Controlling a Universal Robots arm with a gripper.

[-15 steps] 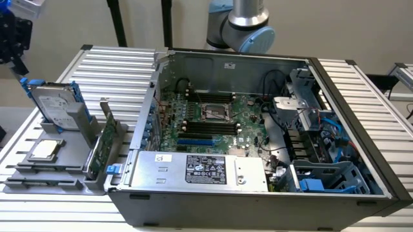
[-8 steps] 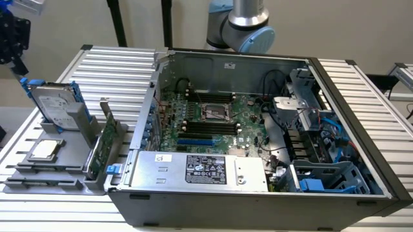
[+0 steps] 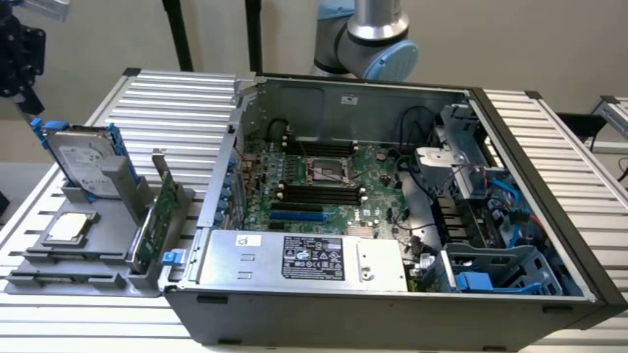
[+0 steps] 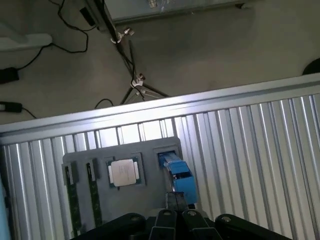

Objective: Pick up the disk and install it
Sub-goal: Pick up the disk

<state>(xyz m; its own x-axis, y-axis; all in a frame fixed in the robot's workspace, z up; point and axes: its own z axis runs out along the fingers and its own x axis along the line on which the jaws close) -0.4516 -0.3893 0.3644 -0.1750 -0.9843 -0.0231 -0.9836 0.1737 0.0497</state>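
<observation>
The disk point(image 3: 84, 158) stands upright in a slot of the grey holder point(image 3: 93, 254) at the exterior view's left. It is silver with a white label and a blue frame. In the wrist view the disk point(image 4: 175, 171) shows edge-on as a blue strip. My gripper point(image 3: 25, 92) hangs above and just to the left of the disk, apart from it. Seen from the wrist, my gripper point(image 4: 176, 210) is shut, its fingers pressed together with nothing between them, just short of the disk's top edge.
The holder point(image 4: 150, 145) also carries a square silver chip point(image 4: 123, 172) and thin green cards point(image 4: 72, 205). An open computer case point(image 3: 393, 309) lies on the ribbed aluminium table point(image 3: 176, 95), its drive bays point(image 3: 490, 272) at the right. Cables lie on the floor point(image 4: 225, 50).
</observation>
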